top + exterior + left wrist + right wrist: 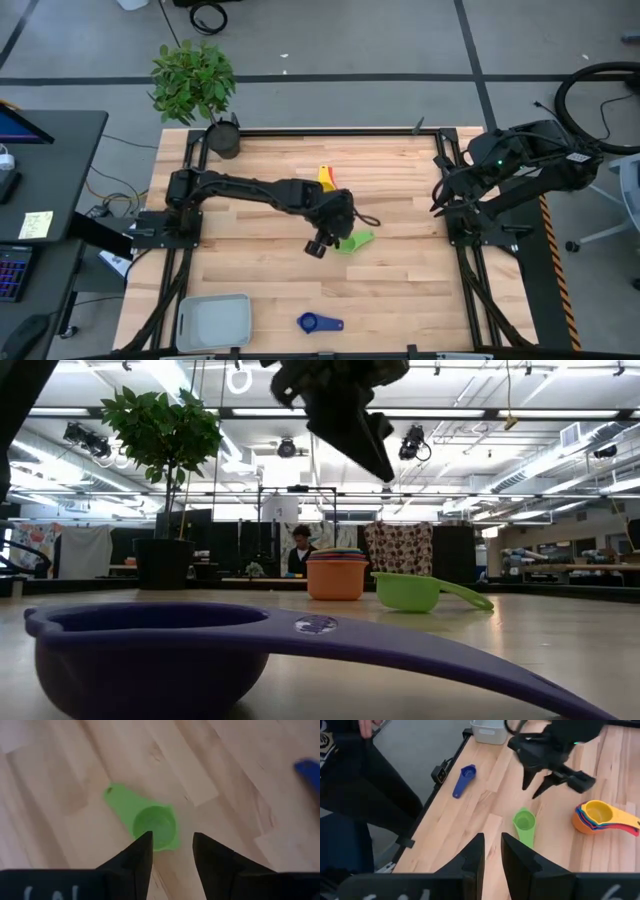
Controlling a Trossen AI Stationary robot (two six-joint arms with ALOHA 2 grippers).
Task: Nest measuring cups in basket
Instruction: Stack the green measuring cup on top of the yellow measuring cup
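The grey basket [213, 322] at the lower left of the high view holds no cup, but the nesting looks well along. A nested stack of cups [600, 817], orange outermost and yellow on top, sits at mid-table, with the green cup [354, 241] just below it and the dark blue cup [319, 322] alone near the bottom edge. The left gripper [171, 851] hovers over the green cup with fingers spread and empty, while the right gripper [491, 854] waits at the right edge, narrowly parted and empty.
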